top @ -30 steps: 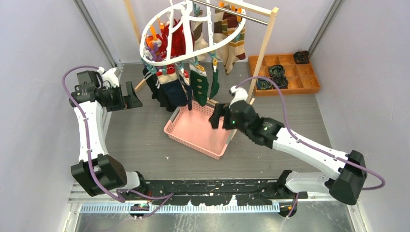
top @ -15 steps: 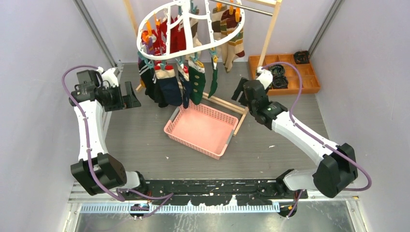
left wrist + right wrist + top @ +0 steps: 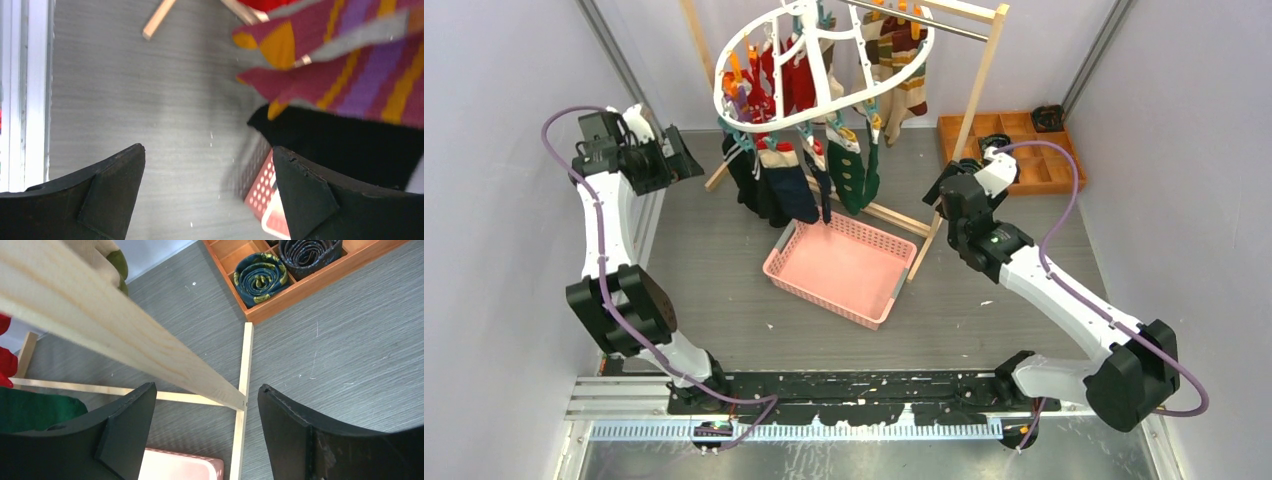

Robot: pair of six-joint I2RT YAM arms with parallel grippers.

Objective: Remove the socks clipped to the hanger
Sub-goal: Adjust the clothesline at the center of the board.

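Note:
The white oval hanger [image 3: 721, 100] hangs from the wooden rack at the back, with several socks clipped to it: red [image 3: 789, 75], navy [image 3: 789, 190], dark green [image 3: 854, 175] and beige striped [image 3: 906, 75]. My left gripper [image 3: 681, 160] is open and empty, left of the hanging socks. In the left wrist view [image 3: 207, 195] a maroon, purple and orange striped sock [image 3: 345, 65] and a black sock [image 3: 350, 145] hang ahead on the right. My right gripper [image 3: 941, 186] is open and empty beside the rack's right post; in its wrist view [image 3: 205, 430] the post [image 3: 125, 335] runs between the jaws.
A pink basket [image 3: 839, 270] lies on the table under the socks, also in the left wrist view [image 3: 265, 197] and right wrist view [image 3: 180, 467]. An orange compartment tray [image 3: 1064, 165] with rolled dark items stands at the back right. The wooden rack's foot bars [image 3: 242, 390] lie on the table.
My right gripper has moved from over the basket right and back to the rack's post. My left gripper has risen and moved back. The hanger has swung a little.

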